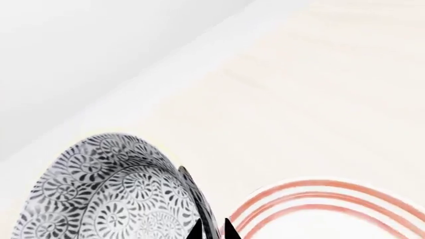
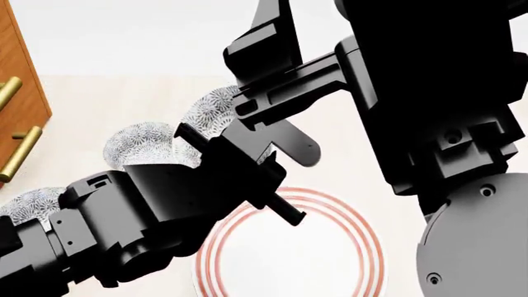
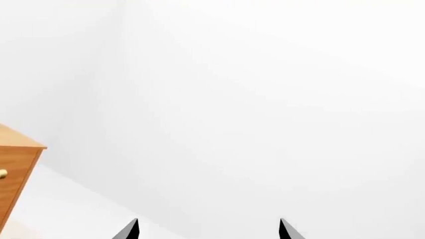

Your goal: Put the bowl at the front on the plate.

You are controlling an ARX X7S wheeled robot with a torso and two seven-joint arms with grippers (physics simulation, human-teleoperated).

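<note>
Between the left gripper's (image 1: 212,230) tips, the unlabelled bowl's (image 1: 113,194) rim sits.

grey-blue floral bowl (image 1: 113,194), red-ringed white plate (image 1: 332,209)

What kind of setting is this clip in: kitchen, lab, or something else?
Probably a simulated home dining or kitchen spot: a pale wood tabletop carries a red-ringed plate and patterned bowls, with a wooden cabinet with brass handles beside it and plain white walls behind.
</note>
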